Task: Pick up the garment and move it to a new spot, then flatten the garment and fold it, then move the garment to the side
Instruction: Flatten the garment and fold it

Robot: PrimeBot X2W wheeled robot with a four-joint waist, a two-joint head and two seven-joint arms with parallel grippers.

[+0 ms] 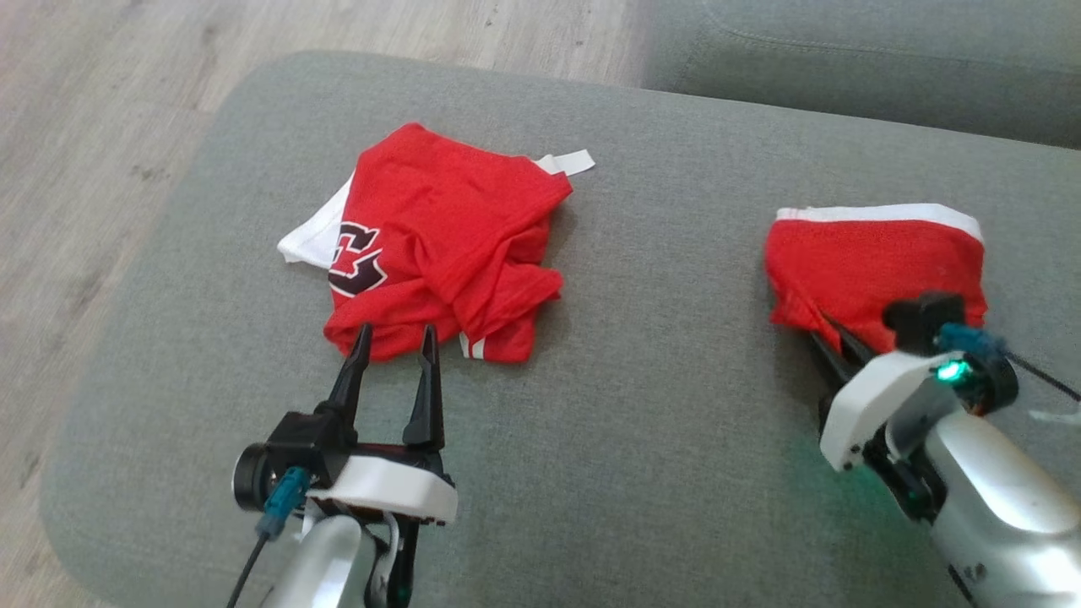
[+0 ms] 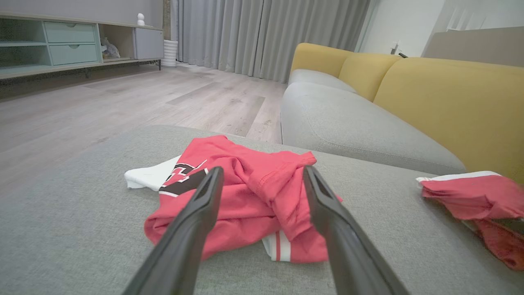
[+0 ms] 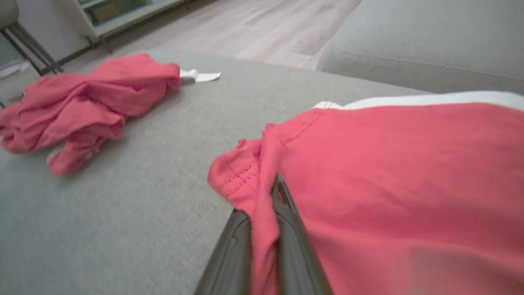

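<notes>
Pinching one corner: the folded red garment (image 1: 870, 262) lay at the right end of the grey cushion (image 1: 642, 439), with a white band along its far edge and its long axis running left to right across the cushion. The right gripper (image 1: 823, 333) was closed on its near-left corner. The right wrist view showed a ridge of red cloth clamped between the two fingers, while the rest of the piece lay flat on the cushion, not lifted.

My read: this piece was at the move-to-the-side step. The grip was at one corner only, so a drag toward the cushion's right edge would pull along the long axis. The fold could skew or open if the trailing side caught on the fabric.

The crumpled red garment (image 1: 448, 245) sat left of the cushion's centre, toward the far edge. It was bunched, with a dark logo and a white panel on its left side and a white strip poking out at the far right. It had no clear long axis and stood well apart from the folded piece.

The left gripper (image 1: 397, 333) was wide open and holding nothing. Its fingertips were at the heap's near edge, with the heap straight ahead along the fingers and its striped hem between them in the left wrist view. I couldn't tell if the tips touched cloth. The left arm was clearly the nearer one for that pick.
</notes>
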